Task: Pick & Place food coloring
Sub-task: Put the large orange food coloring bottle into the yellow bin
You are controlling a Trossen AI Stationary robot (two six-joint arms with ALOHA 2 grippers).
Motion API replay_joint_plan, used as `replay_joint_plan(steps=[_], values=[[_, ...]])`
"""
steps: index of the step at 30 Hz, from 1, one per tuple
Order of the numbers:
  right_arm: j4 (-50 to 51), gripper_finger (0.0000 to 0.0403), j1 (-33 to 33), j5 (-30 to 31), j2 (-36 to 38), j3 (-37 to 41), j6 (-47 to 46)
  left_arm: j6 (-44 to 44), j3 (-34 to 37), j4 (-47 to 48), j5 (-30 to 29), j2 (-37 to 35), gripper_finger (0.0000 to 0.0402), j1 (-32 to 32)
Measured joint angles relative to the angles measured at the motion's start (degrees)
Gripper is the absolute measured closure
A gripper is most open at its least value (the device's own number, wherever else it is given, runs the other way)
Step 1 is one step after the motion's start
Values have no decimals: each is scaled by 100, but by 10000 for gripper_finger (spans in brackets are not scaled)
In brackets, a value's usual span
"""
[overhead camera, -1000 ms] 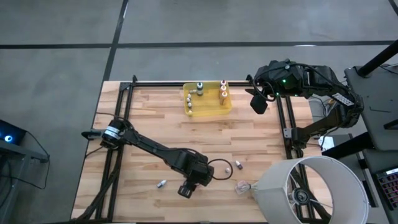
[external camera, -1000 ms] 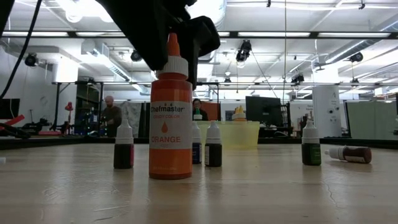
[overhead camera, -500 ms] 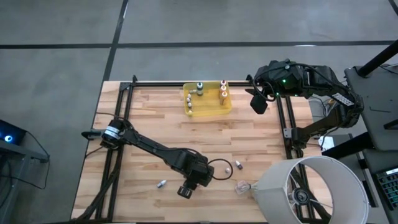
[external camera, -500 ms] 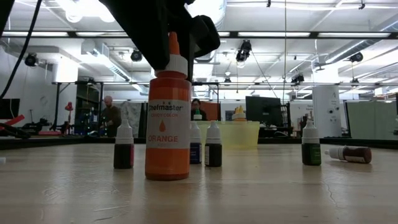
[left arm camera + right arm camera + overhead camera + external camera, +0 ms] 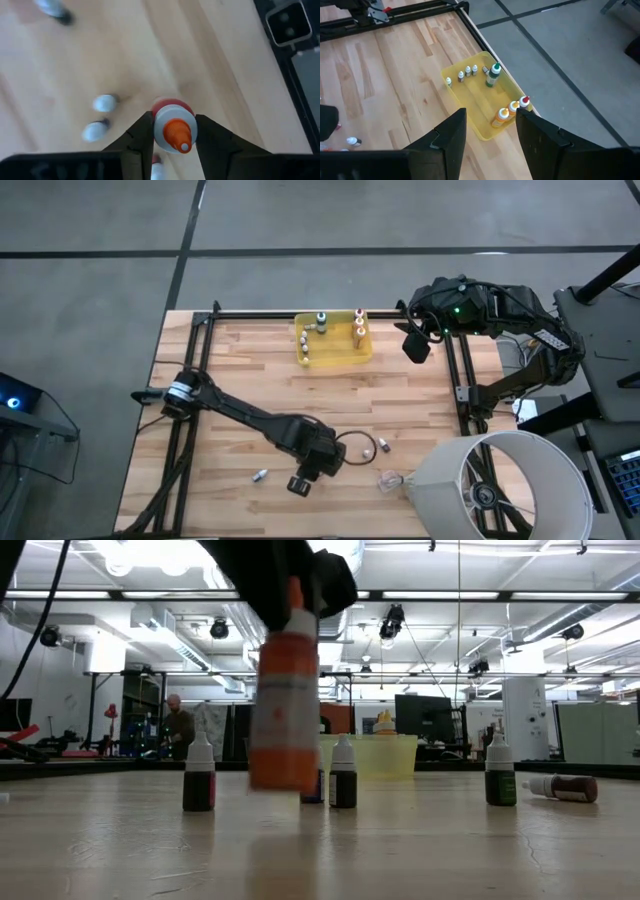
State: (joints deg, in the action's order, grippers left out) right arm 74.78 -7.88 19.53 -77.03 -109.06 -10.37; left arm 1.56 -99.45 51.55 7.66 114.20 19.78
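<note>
My left gripper (image 5: pixel 173 120) is at the table's near middle (image 5: pixel 308 472), shut on an orange food coloring bottle (image 5: pixel 285 705) with a white collar and orange nozzle. The bottle hangs just above the wood. Small dark bottles (image 5: pixel 199 775) (image 5: pixel 343 773) (image 5: pixel 500 770) stand on the table behind it, and one (image 5: pixel 560 787) lies on its side. The yellow tray (image 5: pixel 345 358) at the far middle holds several more bottles (image 5: pixel 493 75). My right gripper (image 5: pixel 490 145) waits open high over the far right corner (image 5: pixel 415 345), looking down at the tray. My left gripper pinches the orange bottle's white collar (image 5: pixel 161 131), just below the nozzle, between its two fingers (image 5: pixel 142 135). The fingers come from above, pointing steeply down. The bottle hangs upright below them, its base (image 5: pixel 283 780) clear of the table.
Loose small bottles (image 5: pixel 260 475) lie near the left gripper (image 5: pixel 381 446), with a clear crumpled plastic scrap (image 5: pixel 390 480) to their right. A big white round shade (image 5: pixel 500 485) covers the near right corner. A black frame (image 5: pixel 200 330) edges the table.
My left gripper has taken hold of the orange bottle's top and gone up. The bottle, which stood on the table, now hangs clear of it and has shifted a little sideways, still upright.
</note>
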Motion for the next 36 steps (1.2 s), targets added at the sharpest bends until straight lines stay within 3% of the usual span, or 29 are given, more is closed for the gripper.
replay_joint_plan(steps=[19,36], values=[[0,239,-1,2,0,0,-319,1402,-1378,1706,-417,-107,305,-1605],[-2,239,-2,4,0,0,-622,2264,-2584,2450,-437,-110,305,-2900]])
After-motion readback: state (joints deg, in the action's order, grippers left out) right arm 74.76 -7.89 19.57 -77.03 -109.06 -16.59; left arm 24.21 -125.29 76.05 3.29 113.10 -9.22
